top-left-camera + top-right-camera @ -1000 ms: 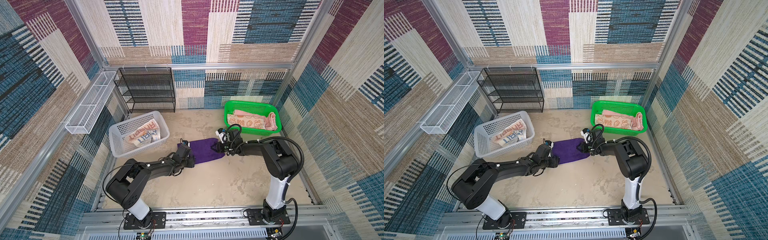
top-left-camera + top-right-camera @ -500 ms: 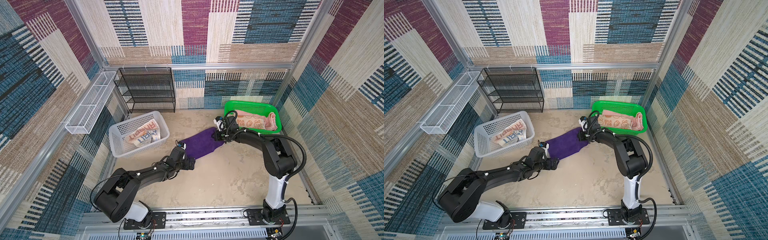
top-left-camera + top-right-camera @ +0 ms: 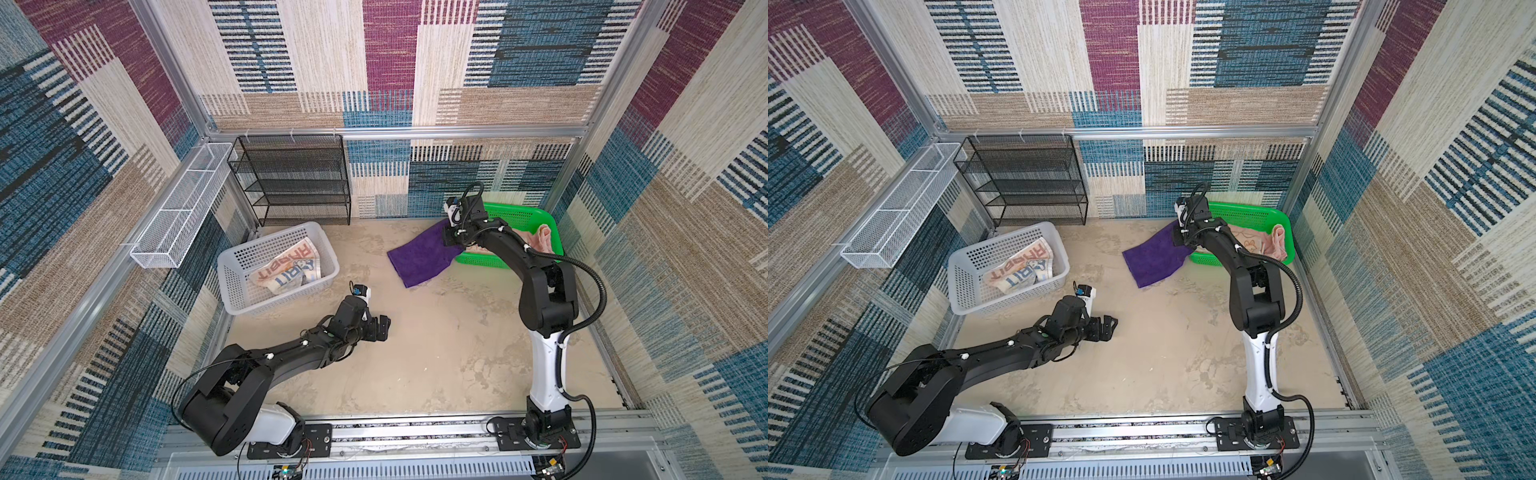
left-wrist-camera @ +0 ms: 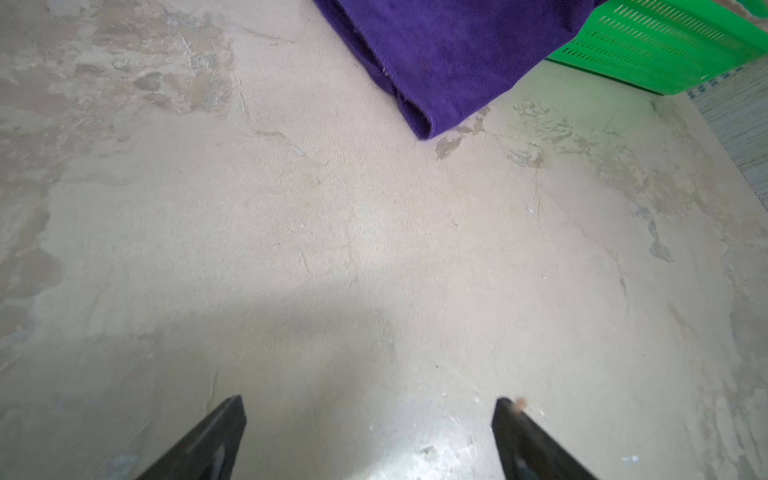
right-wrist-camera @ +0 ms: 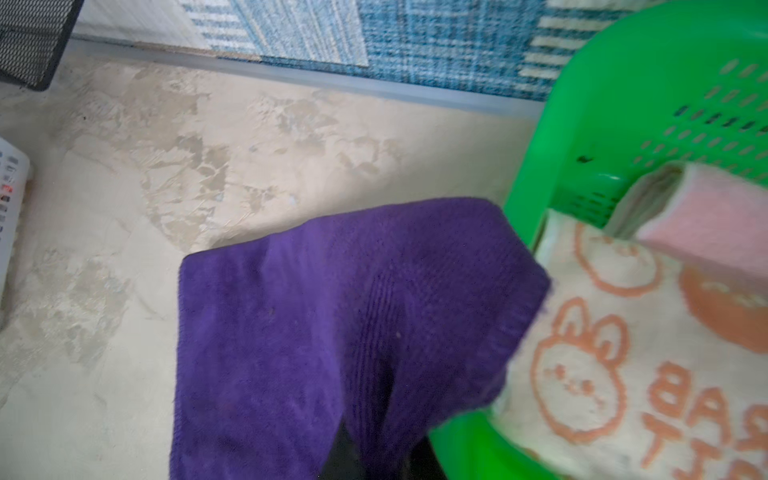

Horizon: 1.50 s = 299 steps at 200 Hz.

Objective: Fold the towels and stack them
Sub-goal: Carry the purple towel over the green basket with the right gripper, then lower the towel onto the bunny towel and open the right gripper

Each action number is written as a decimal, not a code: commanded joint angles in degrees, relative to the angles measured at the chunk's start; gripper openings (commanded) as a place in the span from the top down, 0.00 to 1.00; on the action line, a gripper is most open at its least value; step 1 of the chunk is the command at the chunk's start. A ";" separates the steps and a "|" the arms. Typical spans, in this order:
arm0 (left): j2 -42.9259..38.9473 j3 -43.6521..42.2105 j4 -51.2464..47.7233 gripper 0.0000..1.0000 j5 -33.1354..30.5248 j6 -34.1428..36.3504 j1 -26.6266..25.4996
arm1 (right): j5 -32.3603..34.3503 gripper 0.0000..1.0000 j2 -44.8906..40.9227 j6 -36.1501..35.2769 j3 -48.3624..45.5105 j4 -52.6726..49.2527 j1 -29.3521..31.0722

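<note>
At the near corner of the green basket (image 3: pixel 521 210), my right gripper (image 3: pixel 451 240) is clamped on one end of the folded purple towel (image 3: pixel 419 257), which slopes from the rim down to the floor. I judge this to be the stacking step. Next I'd need to lift the trailing end over the rim and lay it flat without spilling the fold. My left gripper (image 3: pixel 382 328) stands wide apart and empty over bare floor, well away from the purple towel. Only the right wrist view shows the purple end lapping the orange towel (image 5: pixel 602 353), with the pink towel (image 5: pixel 715 232) against it. Only the top views show the RABBIT towel (image 3: pixel 291 270) rumpled in the white basket (image 3: pixel 249 299), not yet folded.
</note>
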 commanded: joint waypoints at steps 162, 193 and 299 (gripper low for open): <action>-0.27 1.50 -3.78 0.05 -0.25 1.73 -0.04 | 5.10 1.00 -0.30 -0.27 -5.14 5.56 -18.93; 0.62 2.61 -4.77 0.05 0.01 1.88 -0.04 | 5.92 1.00 -0.08 -0.46 -6.15 6.22 -20.84; 3.51 4.27 -4.61 0.06 1.37 2.02 -0.04 | 14.30 1.00 0.87 -1.28 -6.20 6.83 -23.84</action>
